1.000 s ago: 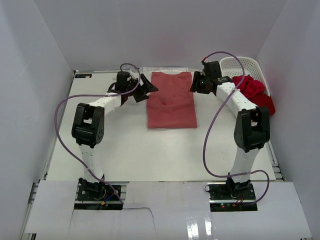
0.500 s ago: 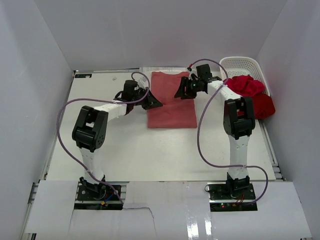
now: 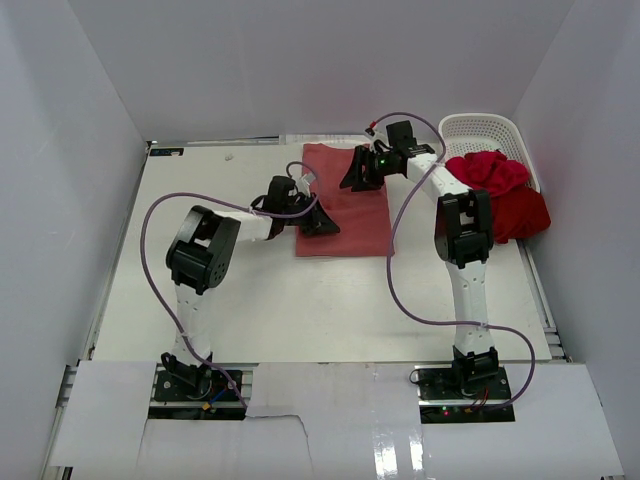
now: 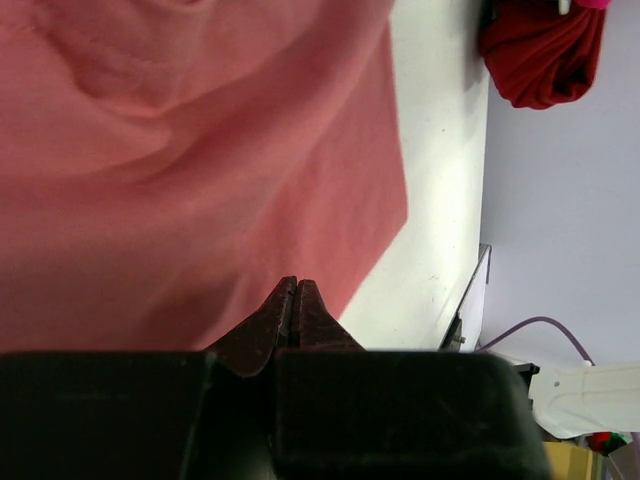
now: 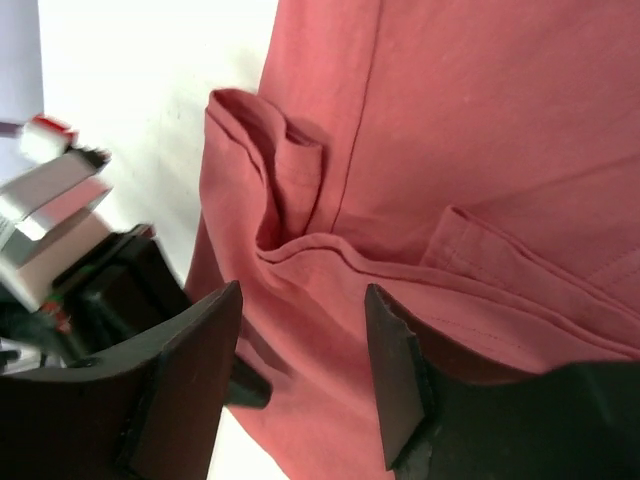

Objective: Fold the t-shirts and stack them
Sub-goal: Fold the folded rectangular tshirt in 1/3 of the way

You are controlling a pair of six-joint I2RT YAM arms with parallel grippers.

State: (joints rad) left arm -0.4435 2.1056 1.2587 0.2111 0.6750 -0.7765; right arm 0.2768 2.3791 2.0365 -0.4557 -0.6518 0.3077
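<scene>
Robot lab test cell, not a home; plain white panel walls point(image 3: 300, 60) box in a white worktop point(image 3: 250, 300); left arm point(image 3: 200, 262) and right arm point(image 3: 462, 230) mounted at its near edge; purple cables point(image 3: 400, 290) run exposed.

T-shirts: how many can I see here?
3. A salmon-red shirt lies flat mid-table. A bright crimson one is bunched at the white basket. A darker red one sits crumpled beside it, nearer the arm bases. More could hide beneath.
</scene>
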